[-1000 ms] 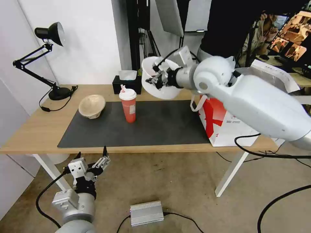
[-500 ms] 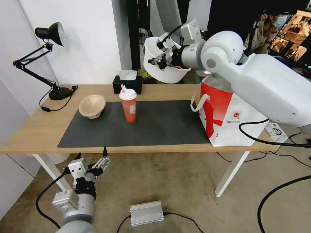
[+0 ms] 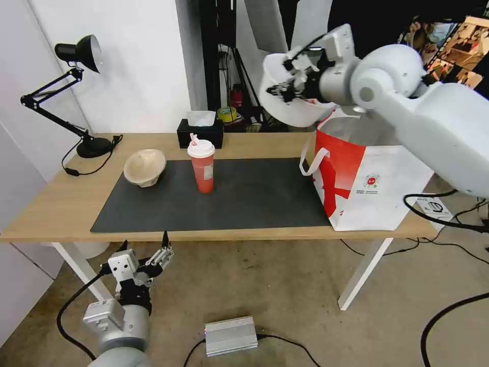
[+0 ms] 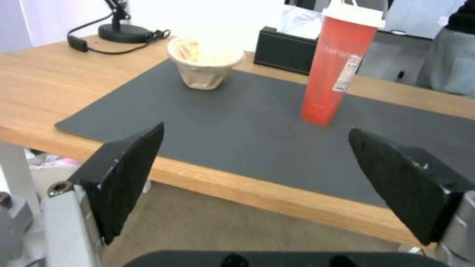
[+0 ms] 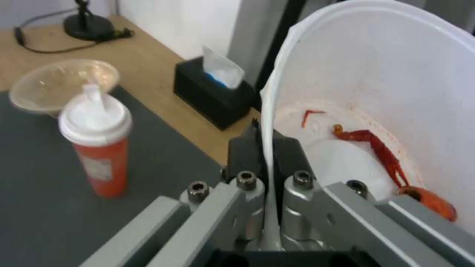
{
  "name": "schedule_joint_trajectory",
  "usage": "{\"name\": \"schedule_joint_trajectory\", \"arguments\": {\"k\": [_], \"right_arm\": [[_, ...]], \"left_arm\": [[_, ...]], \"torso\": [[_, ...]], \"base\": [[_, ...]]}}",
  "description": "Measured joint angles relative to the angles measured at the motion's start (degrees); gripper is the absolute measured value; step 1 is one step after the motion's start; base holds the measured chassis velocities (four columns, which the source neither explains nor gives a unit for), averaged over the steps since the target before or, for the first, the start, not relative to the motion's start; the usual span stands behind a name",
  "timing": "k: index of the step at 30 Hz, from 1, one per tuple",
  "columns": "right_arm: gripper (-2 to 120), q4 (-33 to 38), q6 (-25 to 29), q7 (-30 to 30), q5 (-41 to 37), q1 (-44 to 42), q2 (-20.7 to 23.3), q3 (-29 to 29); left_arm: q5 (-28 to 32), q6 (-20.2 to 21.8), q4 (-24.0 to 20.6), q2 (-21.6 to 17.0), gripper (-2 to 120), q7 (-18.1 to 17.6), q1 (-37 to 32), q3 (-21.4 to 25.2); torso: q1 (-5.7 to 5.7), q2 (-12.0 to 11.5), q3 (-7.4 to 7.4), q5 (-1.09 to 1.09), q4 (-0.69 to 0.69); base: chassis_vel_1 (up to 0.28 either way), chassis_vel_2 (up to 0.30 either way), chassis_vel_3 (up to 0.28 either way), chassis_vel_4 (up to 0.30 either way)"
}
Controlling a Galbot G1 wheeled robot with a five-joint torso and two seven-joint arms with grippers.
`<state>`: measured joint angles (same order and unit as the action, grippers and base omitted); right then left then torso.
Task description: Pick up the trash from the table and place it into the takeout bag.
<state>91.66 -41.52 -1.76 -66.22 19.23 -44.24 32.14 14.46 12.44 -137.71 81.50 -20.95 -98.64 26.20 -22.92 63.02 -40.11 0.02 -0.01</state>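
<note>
My right gripper is shut on the rim of the white bowl, holding it tilted in the air just left of the takeout bag's open top. In the right wrist view the fingers pinch the bowl's wall, and red scraps lie inside. The red cup with white lid stands on the dark mat. The beige pulp bowl rests at the mat's far left corner. My left gripper hangs open below the table's front edge, its pads spread wide.
A black tissue box sits at the table's back edge. A black desk lamp stands on the far left corner. A silver power box and cables lie on the floor. Dark stands rise behind the table.
My right arm has swung the white bowl up and to the right, from above the mat's back edge to beside the bag's opening. The left arm has stayed still.
</note>
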Motion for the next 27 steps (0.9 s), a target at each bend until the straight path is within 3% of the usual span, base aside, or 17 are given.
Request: {"name": "schedule_joint_trajectory", "arguments": {"k": [15, 27], "right_arm": [[0, 0.44, 0.0, -0.4, 0.15, -3.29, 6.48, -2.46], [0, 0.4, 0.01, -0.73, 0.9, -4.79, 7.87, -4.66]], "left_arm": [[0.0, -0.01, 0.08, -0.42, 100, -0.04, 0.03, -0.55], [-0.03, -0.01, 0.08, -0.6, 100, -0.05, -0.12, -0.63]], "torso": [[0.0, 0.0, 0.0, -0.01, 0.01], [0.0, 0.0, 0.0, -0.01, 0.01]], "base": [[0.0, 0.0, 0.0, 0.0], [0.0, 0.0, 0.0, 0.0]]}}
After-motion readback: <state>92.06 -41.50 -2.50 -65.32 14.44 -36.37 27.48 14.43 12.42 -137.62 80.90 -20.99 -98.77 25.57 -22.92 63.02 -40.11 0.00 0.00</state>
